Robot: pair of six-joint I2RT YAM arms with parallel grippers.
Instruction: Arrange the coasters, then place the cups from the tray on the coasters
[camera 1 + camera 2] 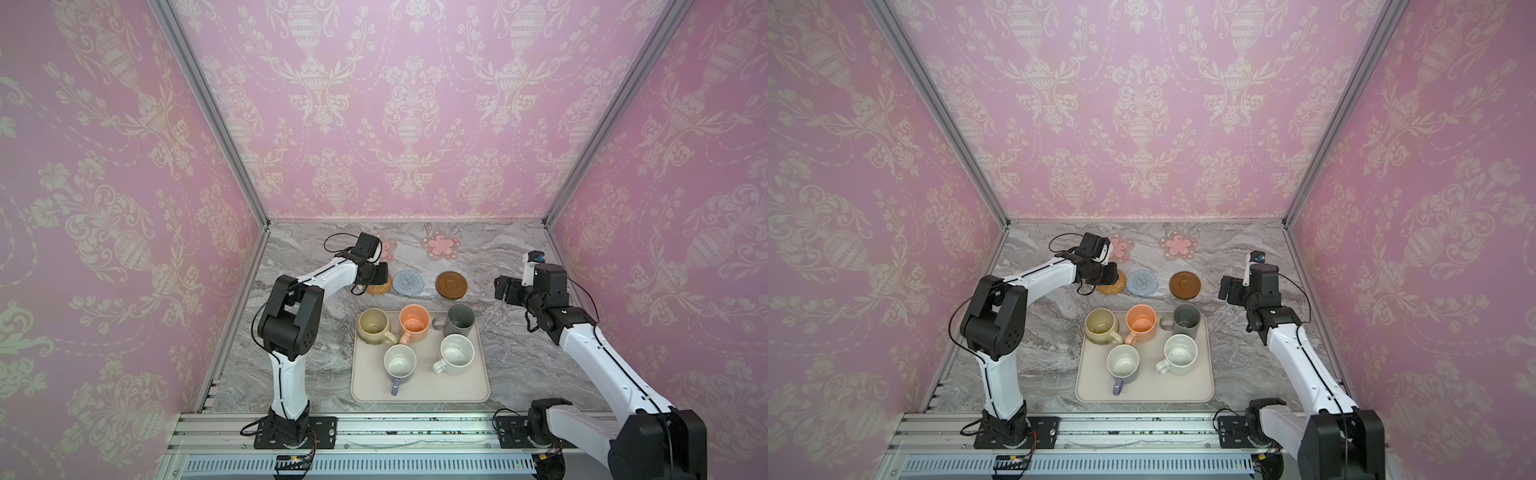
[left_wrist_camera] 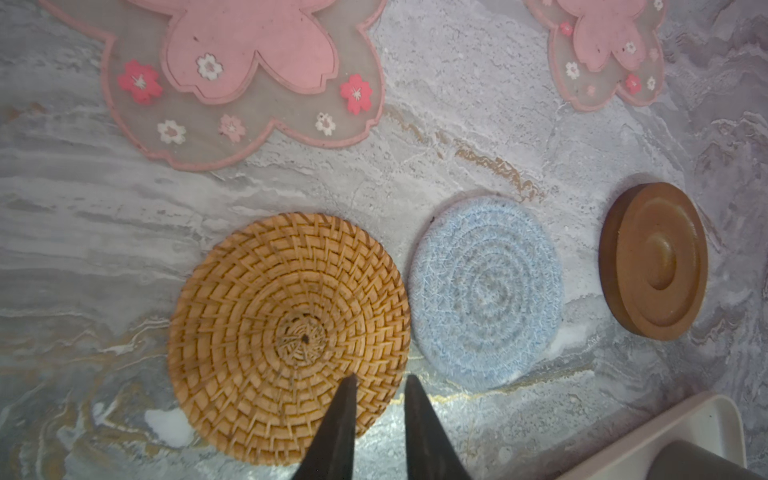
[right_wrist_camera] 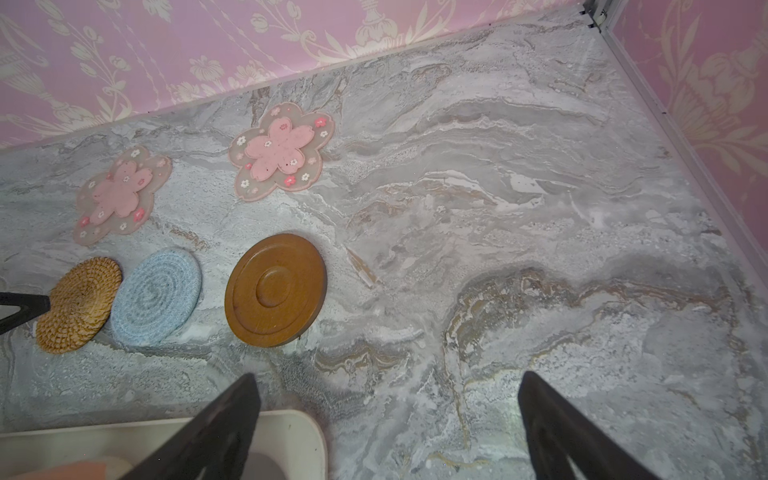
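Grey marbled table (image 3: 540,208) is enclosed by pink damask walls. The left hand (image 2: 380,378) is held low over the near edge of the rattan coaster (image 2: 286,332). Its fingers are drawn close with a slim gap, one tip over the weave and one just off the rim; whether the rim is pinched cannot be told. On the side toward the right hand (image 3: 387,376), the knitted coaster (image 2: 486,291) lies touching or all but touching the rattan, with the wooden disc (image 2: 654,262) farther along. The right hand is spread wide and empty near a corner of the tray (image 1: 419,390), where the cups (image 1: 413,322) are kept. The rattan is probably best gripped at its thin rim and slid flat away from its neighbour, so the knitted one is not dragged along.
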